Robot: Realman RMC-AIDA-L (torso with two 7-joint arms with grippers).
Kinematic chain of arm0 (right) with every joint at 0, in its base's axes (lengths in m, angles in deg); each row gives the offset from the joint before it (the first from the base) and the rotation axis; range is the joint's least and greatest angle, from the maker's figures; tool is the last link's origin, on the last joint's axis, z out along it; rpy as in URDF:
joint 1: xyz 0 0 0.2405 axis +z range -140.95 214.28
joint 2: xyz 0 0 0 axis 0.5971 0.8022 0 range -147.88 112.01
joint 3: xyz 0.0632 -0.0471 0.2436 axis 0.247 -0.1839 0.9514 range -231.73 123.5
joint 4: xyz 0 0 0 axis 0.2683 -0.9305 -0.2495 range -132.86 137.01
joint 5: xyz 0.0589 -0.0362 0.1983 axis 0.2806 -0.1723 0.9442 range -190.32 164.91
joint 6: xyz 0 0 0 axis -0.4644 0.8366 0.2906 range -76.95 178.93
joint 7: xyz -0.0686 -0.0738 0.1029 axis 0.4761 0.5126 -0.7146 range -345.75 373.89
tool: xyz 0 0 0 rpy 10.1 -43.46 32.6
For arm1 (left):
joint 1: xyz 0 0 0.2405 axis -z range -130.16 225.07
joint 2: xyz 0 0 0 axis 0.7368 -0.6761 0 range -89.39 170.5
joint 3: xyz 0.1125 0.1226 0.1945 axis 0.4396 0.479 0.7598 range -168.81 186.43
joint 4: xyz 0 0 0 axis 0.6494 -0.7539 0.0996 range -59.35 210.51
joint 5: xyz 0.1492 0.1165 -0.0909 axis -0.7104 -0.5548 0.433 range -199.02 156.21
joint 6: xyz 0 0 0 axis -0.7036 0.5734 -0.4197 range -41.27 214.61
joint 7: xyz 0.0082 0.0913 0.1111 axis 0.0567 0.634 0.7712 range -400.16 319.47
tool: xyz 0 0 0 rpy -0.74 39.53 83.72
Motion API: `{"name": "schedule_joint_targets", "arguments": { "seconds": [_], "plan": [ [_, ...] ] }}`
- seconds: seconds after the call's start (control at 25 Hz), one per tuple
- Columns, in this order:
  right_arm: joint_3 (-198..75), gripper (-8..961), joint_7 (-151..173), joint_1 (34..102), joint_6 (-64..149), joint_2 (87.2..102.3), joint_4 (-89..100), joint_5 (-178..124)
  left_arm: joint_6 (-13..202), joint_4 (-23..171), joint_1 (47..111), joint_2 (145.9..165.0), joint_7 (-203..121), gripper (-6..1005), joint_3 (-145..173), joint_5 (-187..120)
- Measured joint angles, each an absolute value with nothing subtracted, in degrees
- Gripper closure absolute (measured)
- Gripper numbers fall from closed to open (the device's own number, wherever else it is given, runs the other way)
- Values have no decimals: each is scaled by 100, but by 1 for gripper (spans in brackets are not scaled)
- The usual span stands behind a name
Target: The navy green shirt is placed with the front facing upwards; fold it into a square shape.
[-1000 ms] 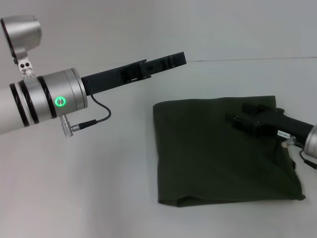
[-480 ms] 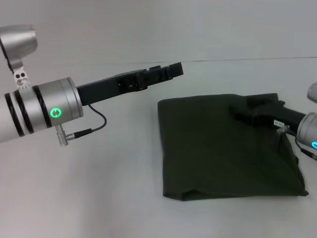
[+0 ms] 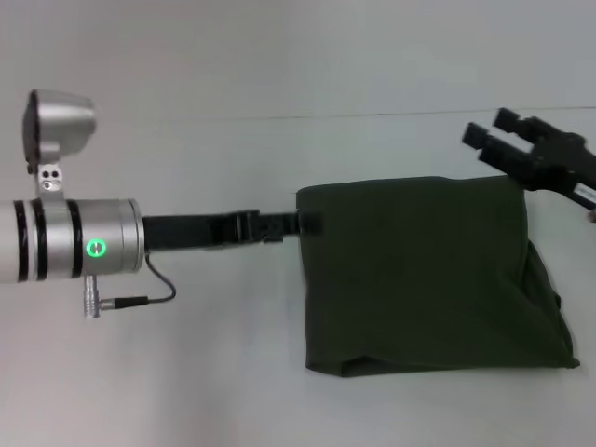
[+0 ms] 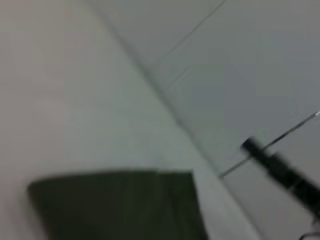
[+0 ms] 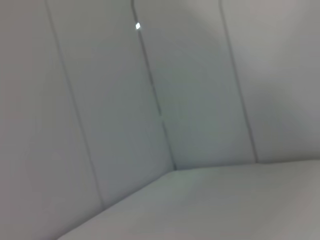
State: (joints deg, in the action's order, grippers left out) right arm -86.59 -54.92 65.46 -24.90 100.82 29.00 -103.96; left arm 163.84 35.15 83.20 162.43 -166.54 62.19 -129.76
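**Folded shirt lies flat, one gripper at its edge, the other lifted clear**

The dark olive-green cotton shirt (image 3: 419, 275) lies folded into a rough rectangle on the pale grey table (image 3: 186, 372), right of centre in the head view. Its near edge shows a small tuck and the right side bulges slightly outward. No print, label or writing can be read on the cloth as it lies.

The left gripper (image 3: 303, 223) reaches in low and level from the left, its black tip meeting the shirt's left edge near the far corner; it is not gripping the fabric, but whether its fingers are parted or closed cannot be told. Its silver wrist carries a lit green ring.

Farther back, the right gripper (image 3: 494, 138) hangs above the shirt's far right corner, tilted upward, its black fingers (image 3: 507, 119) spread apart and holding nothing.

In the left wrist view the shirt (image 4: 120, 205) appears as a dark slab, with the right gripper (image 4: 280, 167) beyond it.
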Motion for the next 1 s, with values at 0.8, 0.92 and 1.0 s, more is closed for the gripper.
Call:
{"name": "schedule_joint_targets", "arguments": {
  "seconds": [0.8,0.92,1.0],
  "plan": [
    [-8248,239,-5363,6136,-2576,10027,2909,-10384,15178,4834,9389,16202,-18103,86,6295,-14163],
    [-8250,239,-5335,6133,-2578,10027,2896,-10386,15123,4891,9444,16234,-18108,88,6295,-14166],
    [-8246,239,-5335,6122,-2579,10024,2895,-10388,15106,4901,9474,16268,-18111,89,6295,-14168]
  ]
}}
